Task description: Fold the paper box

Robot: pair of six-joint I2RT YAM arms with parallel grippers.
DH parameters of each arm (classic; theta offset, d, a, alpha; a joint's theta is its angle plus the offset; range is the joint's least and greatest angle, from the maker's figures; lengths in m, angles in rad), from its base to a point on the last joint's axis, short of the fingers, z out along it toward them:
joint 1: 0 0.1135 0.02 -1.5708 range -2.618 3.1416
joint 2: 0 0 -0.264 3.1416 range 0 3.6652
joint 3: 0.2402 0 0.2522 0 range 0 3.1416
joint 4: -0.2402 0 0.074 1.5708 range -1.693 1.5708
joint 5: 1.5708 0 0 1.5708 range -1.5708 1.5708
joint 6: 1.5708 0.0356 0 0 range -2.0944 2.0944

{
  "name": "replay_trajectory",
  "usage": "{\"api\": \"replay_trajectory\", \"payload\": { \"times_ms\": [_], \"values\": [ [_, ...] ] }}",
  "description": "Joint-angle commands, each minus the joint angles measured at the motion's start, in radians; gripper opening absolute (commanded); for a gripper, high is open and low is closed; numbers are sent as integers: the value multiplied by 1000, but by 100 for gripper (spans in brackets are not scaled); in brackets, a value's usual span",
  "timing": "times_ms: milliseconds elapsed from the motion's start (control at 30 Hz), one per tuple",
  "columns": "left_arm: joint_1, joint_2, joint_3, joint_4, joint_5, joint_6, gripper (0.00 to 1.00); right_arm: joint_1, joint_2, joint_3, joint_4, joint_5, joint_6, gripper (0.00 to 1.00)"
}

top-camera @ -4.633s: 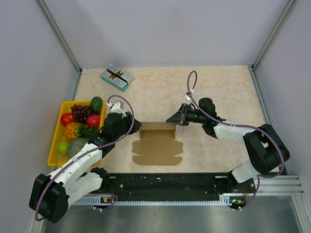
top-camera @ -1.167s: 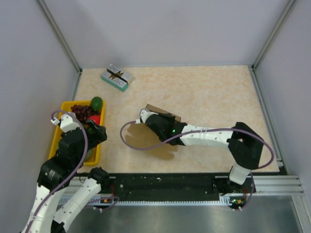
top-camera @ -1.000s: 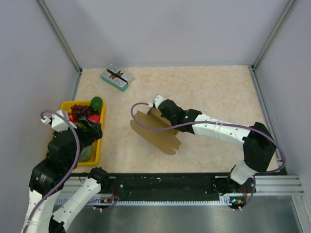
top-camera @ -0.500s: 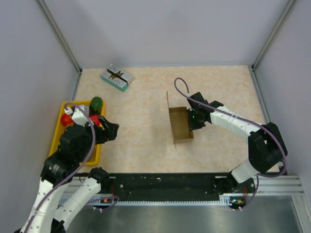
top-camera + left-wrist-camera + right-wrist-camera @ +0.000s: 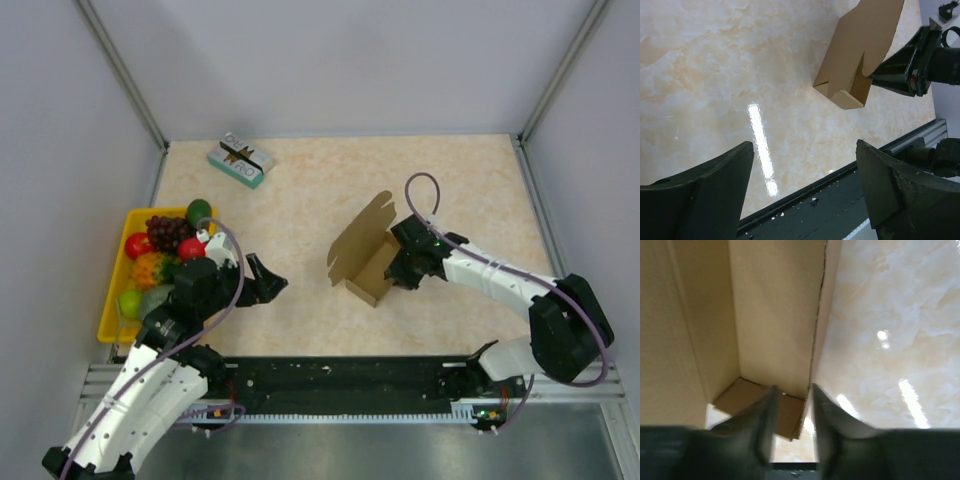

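**Paper box [image 5: 360, 245] part-erected, right of centre on worktop**

Worktop [image 5: 470, 180]: a pale marbled surface is seen in all three views.

Yellow tray [image 5: 108, 305]: recorded at the left edge, filled with fruit [image 5: 165, 250].

The paper box is found right of the worktop's centre, well apart from the tray. Its walls are raised into an open trough resting on the worktop. A long flap is tilted up and away on the left side.

A small teal-and-white box [image 5: 240, 161] is noted near the far left corner.

Left fingers [image 5: 705, 200]: spread wide, with nothing between them. They are held over bare worktop between tray and paper box, pointed toward the box.

Right fingers [image 5: 755, 430]: placed at the box's right-hand wall and parted by a narrow gap. The wall's edge is lined up with the gap. Contact with the card cannot be told.
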Motion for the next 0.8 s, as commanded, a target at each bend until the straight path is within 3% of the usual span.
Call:
{"api": "replay_trajectory", "payload": {
  "times_ms": [0,33,67,200,267,367,467,567,767],
  "values": [
    [3,-14,-55,177,93,-10,88,50,-77,-3,138,76,160,47],
    [3,-17,-60,192,104,4,88,56,-115,-6,170,68,127,49],
    [2,-15,-61,207,139,19,89,57,-139,-3,186,67,91,60],
    [-18,22,-38,258,208,88,89,35,-320,-9,264,26,-414,71],
    [-44,52,-37,280,190,108,87,-78,-377,-33,329,-78,-638,73],
    [-133,123,-22,329,127,139,82,-321,-291,29,269,-403,-838,70],
    [-294,235,33,335,-23,190,76,-476,-195,92,194,-583,-935,67],
    [-397,331,74,341,-153,214,79,-501,-92,95,236,-761,-935,63],
    [-423,479,69,428,-218,208,79,-501,37,89,281,-700,-983,59]
  ]
}}
